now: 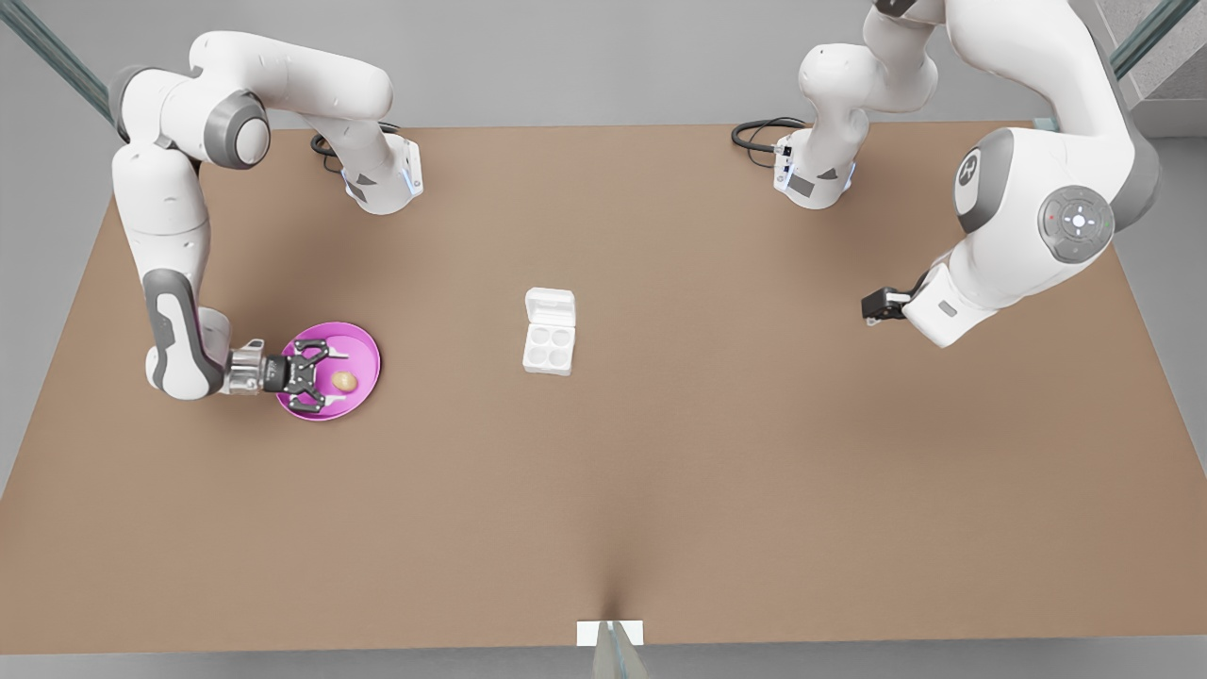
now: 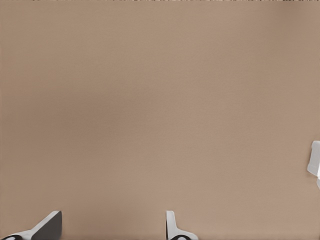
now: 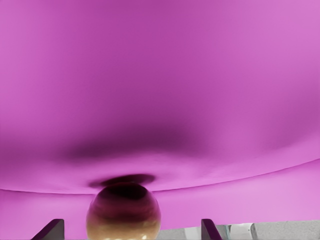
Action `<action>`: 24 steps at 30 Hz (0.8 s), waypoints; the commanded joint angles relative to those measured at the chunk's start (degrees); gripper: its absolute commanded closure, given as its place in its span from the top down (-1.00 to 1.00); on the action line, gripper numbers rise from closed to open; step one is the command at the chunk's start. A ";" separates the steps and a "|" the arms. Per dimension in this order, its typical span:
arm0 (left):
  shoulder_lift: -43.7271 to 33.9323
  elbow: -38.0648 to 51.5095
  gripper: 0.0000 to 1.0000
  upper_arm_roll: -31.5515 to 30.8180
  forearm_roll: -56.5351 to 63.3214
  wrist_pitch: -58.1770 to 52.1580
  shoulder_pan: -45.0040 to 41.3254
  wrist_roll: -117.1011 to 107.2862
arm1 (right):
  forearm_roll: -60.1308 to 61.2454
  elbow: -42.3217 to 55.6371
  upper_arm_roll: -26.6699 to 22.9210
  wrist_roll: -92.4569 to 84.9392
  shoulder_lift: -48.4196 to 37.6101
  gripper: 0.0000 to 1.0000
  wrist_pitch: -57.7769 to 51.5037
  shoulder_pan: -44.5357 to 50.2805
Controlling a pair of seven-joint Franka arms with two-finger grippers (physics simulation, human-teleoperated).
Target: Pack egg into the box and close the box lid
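The tan-brown egg point(image 1: 343, 381) point(image 3: 123, 212) lies on the round pink plate point(image 1: 363, 347) point(image 3: 160, 75) at the front view's left. My right gripper point(image 1: 330, 380) point(image 3: 130, 231) hangs low over the plate, open, one finger on each side of the egg and not touching it. The white box point(image 1: 549, 347) sits mid-table with four empty cups, and its lid point(image 1: 550, 306) stands open. My left gripper point(image 1: 877, 306) point(image 2: 111, 227) waits open above bare table at the front view's right. A white sliver, probably the box point(image 2: 315, 162), shows in the left wrist view.
The brown table point(image 1: 717, 453) stretches wide between plate, box and the left arm. Both arm bases point(image 1: 382, 184) point(image 1: 816, 174) with black cables stand along the far edge. A small white marker point(image 1: 609, 632) sits at the near edge.
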 commanded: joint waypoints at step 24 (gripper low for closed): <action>-0.07 0.02 1.00 0.09 0.09 -0.35 0.00 -0.10 | 0.26 -0.09 0.09 -1.32 0.97 0.94 -2.11 0.53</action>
